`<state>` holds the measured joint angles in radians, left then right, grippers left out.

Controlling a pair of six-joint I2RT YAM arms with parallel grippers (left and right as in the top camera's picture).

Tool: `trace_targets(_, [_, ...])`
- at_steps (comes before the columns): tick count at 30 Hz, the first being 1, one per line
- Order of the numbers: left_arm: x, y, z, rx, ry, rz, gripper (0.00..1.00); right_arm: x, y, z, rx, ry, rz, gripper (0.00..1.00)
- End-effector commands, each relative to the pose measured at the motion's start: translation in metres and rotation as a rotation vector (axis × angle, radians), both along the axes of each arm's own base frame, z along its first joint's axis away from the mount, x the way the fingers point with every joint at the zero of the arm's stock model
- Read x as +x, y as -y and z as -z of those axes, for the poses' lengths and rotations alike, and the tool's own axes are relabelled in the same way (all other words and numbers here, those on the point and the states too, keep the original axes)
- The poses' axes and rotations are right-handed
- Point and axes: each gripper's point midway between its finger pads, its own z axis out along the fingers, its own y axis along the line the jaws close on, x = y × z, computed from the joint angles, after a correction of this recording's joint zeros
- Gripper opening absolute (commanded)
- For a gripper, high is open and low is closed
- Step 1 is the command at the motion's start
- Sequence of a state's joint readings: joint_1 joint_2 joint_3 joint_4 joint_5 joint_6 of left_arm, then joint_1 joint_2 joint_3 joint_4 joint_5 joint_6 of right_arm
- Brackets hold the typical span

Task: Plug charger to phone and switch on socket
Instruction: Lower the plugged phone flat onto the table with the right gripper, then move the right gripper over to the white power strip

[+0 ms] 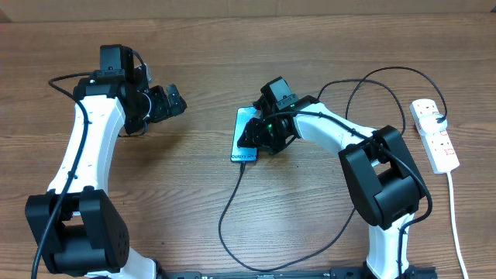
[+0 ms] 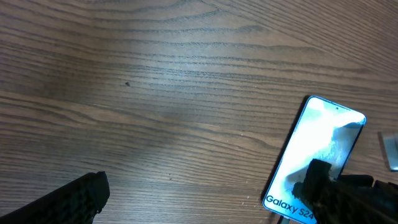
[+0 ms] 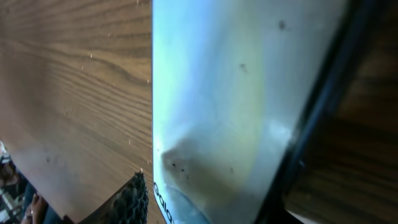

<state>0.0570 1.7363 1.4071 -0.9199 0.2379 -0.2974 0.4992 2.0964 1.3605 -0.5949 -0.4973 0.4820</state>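
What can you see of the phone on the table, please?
The phone is a slim rectangle with a lit light-blue screen, black edges and dark "Galaxy" lettering at its near short end. It lies flat, face up, on the wooden table. A black cable meets that end; the right pincer covers one side.

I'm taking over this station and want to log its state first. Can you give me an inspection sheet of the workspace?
Surface: wooden table, grain showing.
Job's things: phone lies flat mid-table, screen lit. The socket is at the right side with a black plug in it; its switch state is too small to tell.
Clutter: nothing seen.
Grippers: left gripper is open, holds nothing and hovers left of the phone. The right gripper is over the phone's lower end; it is partly open.
Cables: charger loops from the socket side to the phone's lower short edge; whether it is seated cannot be told. A white cord runs from the socket toward the near edge.
Surroundings: pale band beyond the table's far edge.
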Motion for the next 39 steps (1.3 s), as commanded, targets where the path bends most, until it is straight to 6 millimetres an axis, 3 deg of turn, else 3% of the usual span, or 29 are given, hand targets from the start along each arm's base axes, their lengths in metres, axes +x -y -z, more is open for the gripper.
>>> trace_targets(1, [0.002, -0.003, -0.010, 0.013, 0.028, -0.007, 1.00, 0.010, 0.030, 0.028, -0.185, 0.019, 0.107, 0.45])
trace_targets(7, [0.002, -0.003, -0.010, 0.013, 0.028, -0.007, 0.99, 0.018, 0.038, 0.028, -0.225, 0.044, 0.137, 0.49])
trace_targets(12, [0.002, -0.003, -0.010, 0.013, 0.029, -0.007, 1.00, 0.034, 0.058, 0.008, -0.295, 0.054, 0.183, 0.59])
trace_targets(15, [0.002, -0.003, -0.010, 0.013, 0.028, -0.007, 1.00, 0.041, 0.063, -0.014, -0.311, 0.080, 0.132, 0.60])
trace_targets(20, [0.002, -0.003, -0.010, 0.013, 0.029, -0.007, 1.00, 0.057, 0.098, -0.083, -0.401, 0.115, 0.189, 0.60])
trace_targets(22, [0.002, -0.003, -0.010, 0.013, 0.028, -0.007, 1.00, 0.057, 0.118, -0.106, -0.429, 0.118, 0.225, 0.46])
trace_targets(23, [0.002, -0.003, -0.010, 0.013, 0.028, -0.007, 1.00, 0.055, 0.130, -0.116, -0.444, 0.117, 0.246, 0.04])
trace_targets(26, [0.002, -0.003, -0.010, 0.013, 0.028, -0.007, 0.99, 0.050, 0.161, -0.132, -0.479, 0.105, 0.305, 0.04])
trace_targets(28, [0.002, -0.003, -0.010, 0.013, 0.029, -0.007, 1.00, 0.045, 0.197, -0.144, -0.513, 0.081, 0.376, 0.04])
trace_targets(29, [0.002, -0.003, -0.010, 0.013, 0.028, -0.007, 1.00, 0.044, 0.205, -0.146, -0.520, 0.077, 0.394, 0.04])
trace_targets(31, [0.002, -0.003, -0.010, 0.013, 0.029, -0.007, 1.00, 0.043, 0.244, -0.156, -0.541, 0.063, 0.488, 0.04])
trace_targets(35, [0.002, -0.003, -0.010, 0.013, 0.029, -0.007, 1.00, 0.038, 0.300, -0.158, -0.554, 0.005, 0.622, 0.04])
trace_targets(37, [0.002, -0.003, -0.010, 0.013, 0.028, -0.007, 1.00, 0.031, 0.346, -0.157, -0.559, -0.036, 0.735, 0.04])
trace_targets(38, [0.002, -0.003, -0.010, 0.013, 0.028, -0.007, 1.00, 0.029, 0.367, -0.157, -0.559, -0.044, 0.790, 0.07])
trace_targets(39, [0.002, -0.003, -0.010, 0.013, 0.028, -0.007, 0.99, 0.029, 0.381, -0.157, -0.557, -0.040, 0.830, 0.17])
